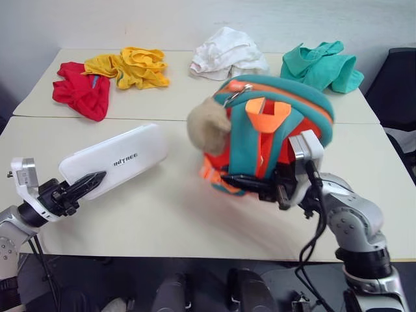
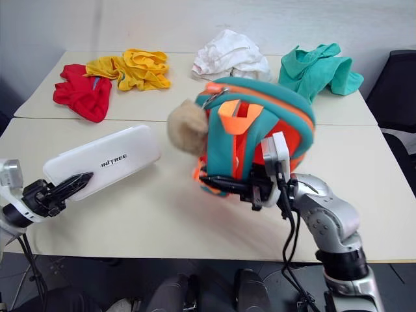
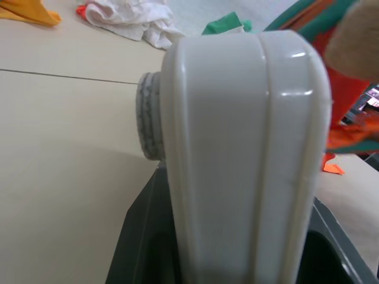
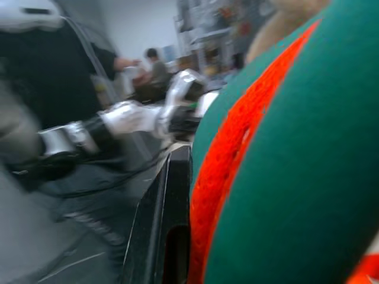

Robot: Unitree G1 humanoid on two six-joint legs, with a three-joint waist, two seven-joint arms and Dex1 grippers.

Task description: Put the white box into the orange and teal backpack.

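The left gripper point(image 1: 90, 180) pinches the near end of the white box point(image 1: 120, 159), lifting it toward the orange and teal backpack point(image 1: 273, 133), which the right gripper point(image 1: 250, 184) clamps by its fabric, seemingly steadying it for loading.

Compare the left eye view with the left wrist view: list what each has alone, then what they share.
Left eye alone: the red cloth, the box's grey lettering, and the right pincer gripping the backpack.
Left wrist alone: a grey ribbed round knob on the box's side.
Shared: the white box in the left pincer, the orange and teal backpack, the white cloth, the table.
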